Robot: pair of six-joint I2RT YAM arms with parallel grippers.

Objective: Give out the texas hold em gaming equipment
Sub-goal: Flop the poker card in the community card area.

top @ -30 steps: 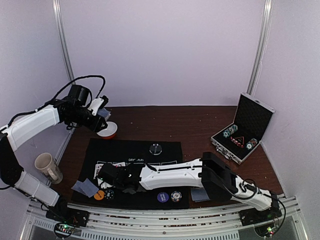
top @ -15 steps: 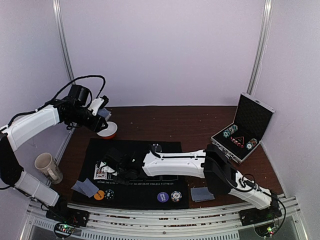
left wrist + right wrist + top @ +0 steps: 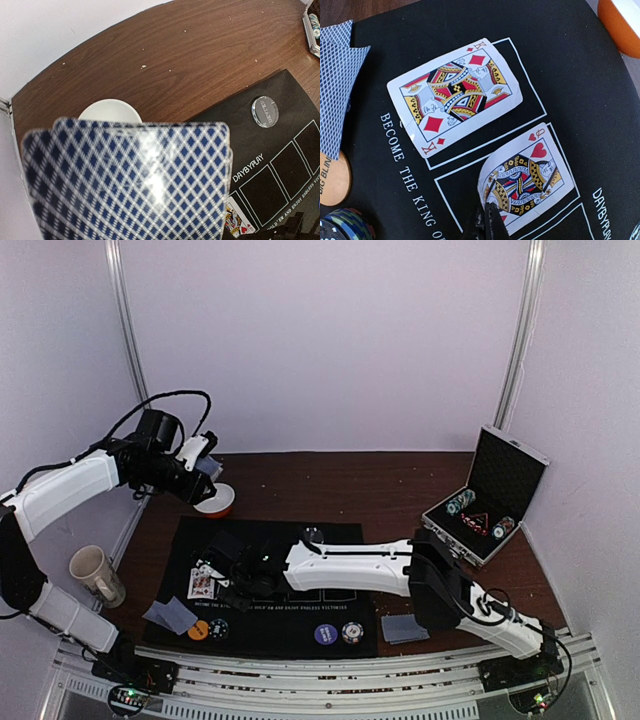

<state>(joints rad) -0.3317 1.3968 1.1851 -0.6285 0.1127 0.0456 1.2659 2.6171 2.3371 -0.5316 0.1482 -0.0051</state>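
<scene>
The right tool [image 3: 487,216] is reaching across to the left half of the black mat [image 3: 560,65]. Its fingers are pressing tight together with a card's edge between them, and the tips are sitting at the lower corner of the queen of hearts [image 3: 527,177]. That queen is lying face up in a white outlined box. Its long axis is running diagonally, lower left to upper right in the right wrist view. Just beside it, in the next box, the king of diamonds [image 3: 455,95] is lying face up on the same slant.

White print on the mat is reading "BECOME THE KING O", then cut off, with "DAYBYPLAY" further along and "AND ENJOY ENDLESS" below the boxes. At the mat's near-left edge an orange chip [image 3: 330,177] is showing "BIG BLIN", and a dark blue-green chip [image 3: 350,225] is lying just beside it. Two face-down cards [image 3: 335,75] are overlapping there too.

The left tool [image 3: 203,470] is hanging over the far left of the desk [image 3: 200,50], above the red-and-white bowl [image 3: 215,502]. It is clamping a stack of blue-diamond-backed cards [image 3: 130,180], backs to its camera. The stack is fanning slightly, long axis across that view. The clear disc [image 3: 264,111] is lying on the mat's far edge, its lettering reading "DEALER".
</scene>
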